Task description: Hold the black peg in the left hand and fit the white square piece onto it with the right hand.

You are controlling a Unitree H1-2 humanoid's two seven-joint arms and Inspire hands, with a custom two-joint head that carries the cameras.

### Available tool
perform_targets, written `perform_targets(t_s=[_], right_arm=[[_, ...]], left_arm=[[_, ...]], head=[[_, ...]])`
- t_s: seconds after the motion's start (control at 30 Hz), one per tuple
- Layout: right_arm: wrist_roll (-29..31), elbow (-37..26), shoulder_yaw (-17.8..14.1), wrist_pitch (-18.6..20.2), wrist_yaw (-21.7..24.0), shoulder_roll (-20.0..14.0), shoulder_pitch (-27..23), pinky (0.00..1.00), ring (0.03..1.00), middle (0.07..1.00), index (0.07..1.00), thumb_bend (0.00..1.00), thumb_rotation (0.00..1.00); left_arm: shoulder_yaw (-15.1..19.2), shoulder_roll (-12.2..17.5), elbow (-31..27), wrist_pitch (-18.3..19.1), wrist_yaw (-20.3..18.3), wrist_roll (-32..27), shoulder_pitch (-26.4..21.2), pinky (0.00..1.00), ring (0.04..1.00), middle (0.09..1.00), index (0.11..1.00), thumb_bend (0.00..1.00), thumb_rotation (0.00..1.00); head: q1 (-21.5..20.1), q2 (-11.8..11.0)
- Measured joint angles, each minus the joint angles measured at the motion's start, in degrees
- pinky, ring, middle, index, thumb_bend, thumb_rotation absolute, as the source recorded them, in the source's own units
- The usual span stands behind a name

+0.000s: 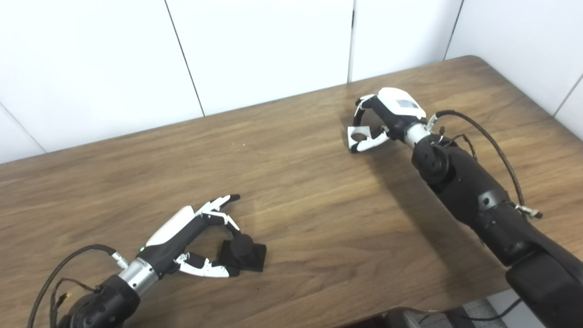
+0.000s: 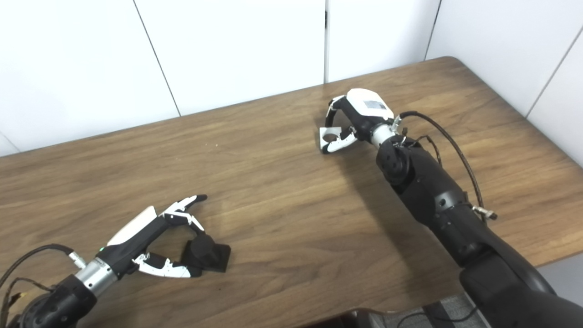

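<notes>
The black peg [image 1: 242, 252], a short round post on a square black base, rests on the wooden table [image 1: 296, 196] at the front left. My left hand [image 1: 193, 237] reaches it from the left: a curled finger touches the post from above and the thumb lies against the base's near edge, while other fingers point past it. At the back right, my right hand [image 1: 387, 116] pinches the white square piece [image 1: 359, 135], which has a round hole, between fingers and thumb just above the tabletop. The two hands are far apart.
White wall panels [image 1: 255, 50] stand right behind the table's far edge. The table's front edge [image 1: 319, 314] runs close under both arms. Loose cables [image 1: 496, 150] loop off the right wrist, and others off the left wrist [image 1: 68, 264].
</notes>
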Motion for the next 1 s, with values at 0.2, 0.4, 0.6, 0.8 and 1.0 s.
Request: perform_targets(t_s=[0.2,0.4,0.6,0.8,1.0], right_arm=[[0.2,-0.4,0.0,0.0,0.0,0.0,0.1,0.90,0.877,0.844,0.493,0.51,0.14],[0.0,-1.3,0.2,1.4,0.9,0.0,0.1,0.90,0.880,0.856,0.495,0.51,0.14],[0.0,-1.3,0.3,1.5,1.1,0.0,0.1,0.88,0.877,0.859,0.496,0.52,0.15],[0.0,-1.3,0.5,2.2,1.9,-0.1,0.0,0.87,0.879,0.871,0.497,0.52,0.15],[0.2,-1.3,0.7,2.3,2.7,-0.5,-0.1,0.86,0.879,0.875,0.497,0.52,0.15]], left_arm=[[0.0,0.0,0.0,-0.1,0.0,-0.1,0.0,1.00,1.000,0.987,0.488,0.52,0.06],[0.0,0.0,0.2,-0.3,0.0,-0.1,0.0,1.00,1.000,0.988,0.488,0.52,0.06],[0.0,0.0,0.2,-0.3,0.0,-0.2,0.0,1.00,1.000,0.987,0.488,0.52,0.06],[0.0,0.1,0.1,-0.2,-0.1,-0.2,0.0,1.00,1.000,0.988,0.488,0.52,0.06],[0.0,0.1,0.1,-0.2,-0.1,-0.2,0.0,1.00,1.000,0.990,0.488,0.52,0.06]], head=[[-0.4,-0.1],[0.0,0.0],[-0.1,0.1],[0.0,0.5],[0.1,0.7]])
